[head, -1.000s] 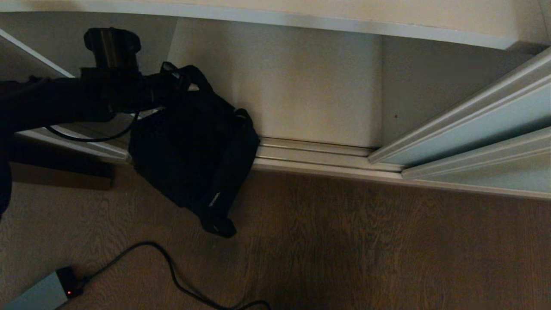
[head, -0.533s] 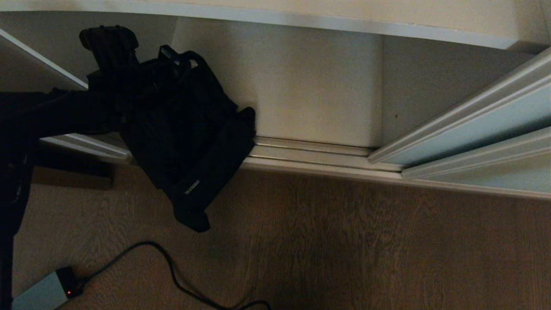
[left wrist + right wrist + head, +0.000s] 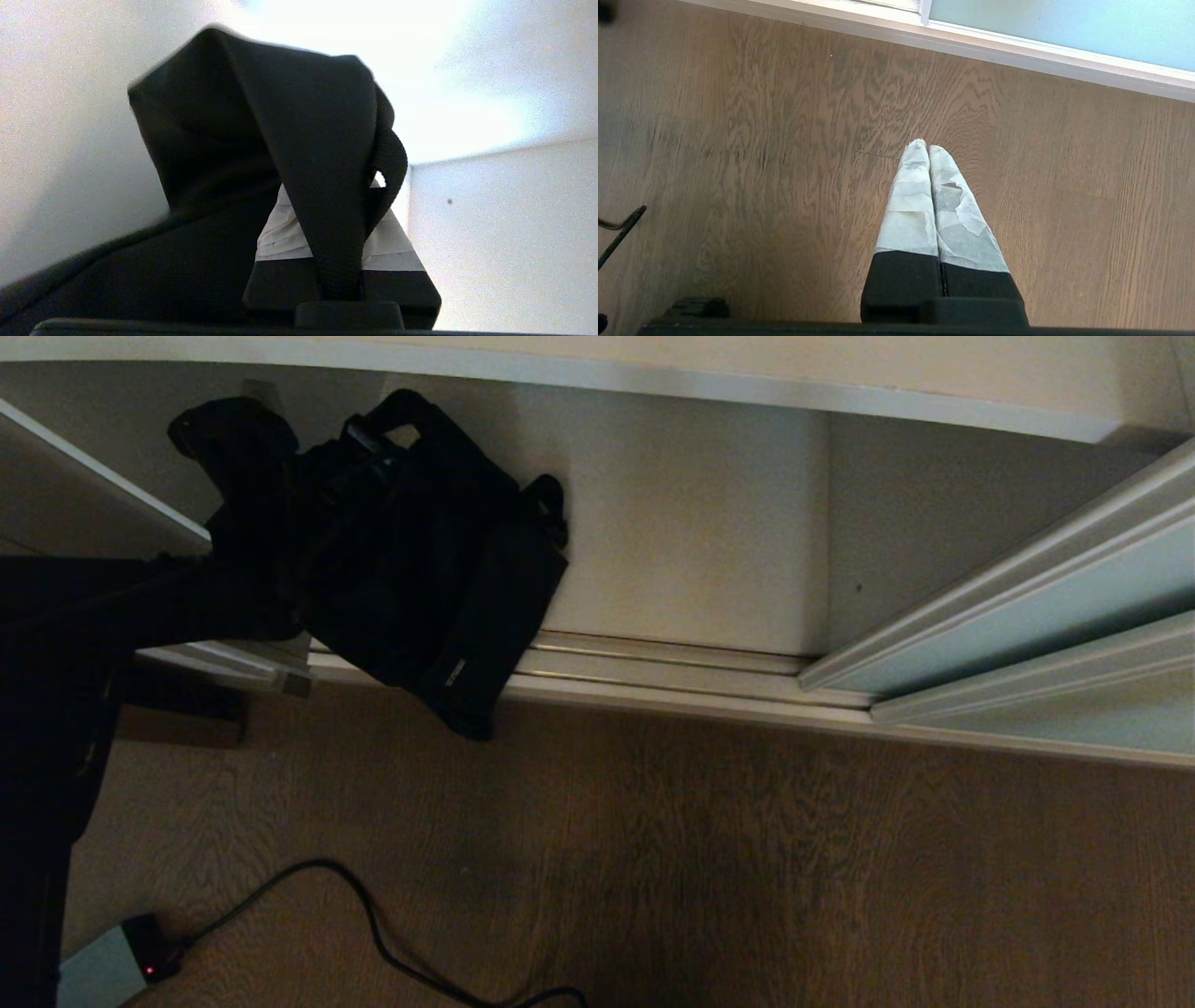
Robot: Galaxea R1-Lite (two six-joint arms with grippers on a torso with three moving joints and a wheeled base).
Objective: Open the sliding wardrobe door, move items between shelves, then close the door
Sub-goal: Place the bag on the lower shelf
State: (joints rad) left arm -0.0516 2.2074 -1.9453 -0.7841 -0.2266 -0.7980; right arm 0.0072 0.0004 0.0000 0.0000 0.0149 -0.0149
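Observation:
The black fabric bag (image 3: 429, 560) hangs in the open left part of the wardrobe, its lower end over the door track (image 3: 672, 672). My left gripper (image 3: 359, 439) is shut on the bag's strap (image 3: 327, 140) and holds it up just under the off-white shelf (image 3: 653, 378). In the left wrist view the strap runs between the taped fingers (image 3: 280, 228), and the gripper (image 3: 334, 196) faces the pale inner wall. The sliding wardrobe door (image 3: 1027, 607) stands pushed to the right. My right gripper (image 3: 924, 145) is shut and empty over the wood floor.
A white side panel (image 3: 93, 476) bounds the opening on the left. A black cable (image 3: 373, 924) and a grey box (image 3: 93, 975) lie on the brown floor at the lower left. A second door panel (image 3: 1074, 709) stands in front of the first.
The left gripper has risen and turned, lifting the bag up and deeper into the wardrobe. The bag's lower end has come up from over the floor to the door track.

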